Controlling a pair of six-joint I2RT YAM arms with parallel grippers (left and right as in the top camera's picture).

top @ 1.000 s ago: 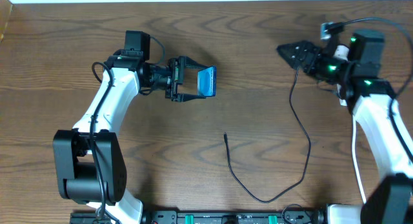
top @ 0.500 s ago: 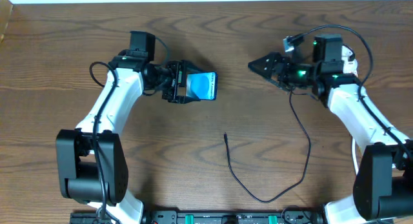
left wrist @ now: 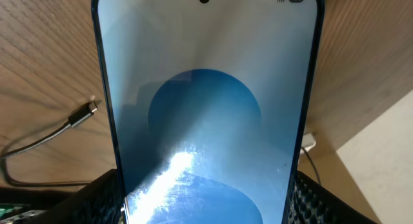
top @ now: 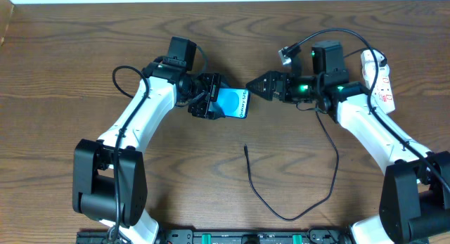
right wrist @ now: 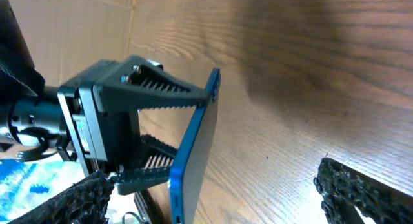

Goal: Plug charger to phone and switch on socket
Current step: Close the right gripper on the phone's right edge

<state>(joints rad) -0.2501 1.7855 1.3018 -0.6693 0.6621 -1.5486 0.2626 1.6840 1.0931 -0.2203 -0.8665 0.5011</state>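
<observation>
L claw [top: 216, 103] is clamped on the phone [top: 234, 103] by its long edges, holding it mid-scene, apparently raised off the table [top: 140, 188], screen lit. R claw [top: 254, 86] is spread wide w/ nothing in it, tips just beside the phone's free end. Looks like phone positioning, pre-plug-in: the charger [top: 330, 159] lies loose, its tip [top: 245, 148] below the phone & apart from it, socket strip [top: 377, 75] off by the R arm. Next move prob. needs the R claw to move in & close on the phone's free end.
</observation>
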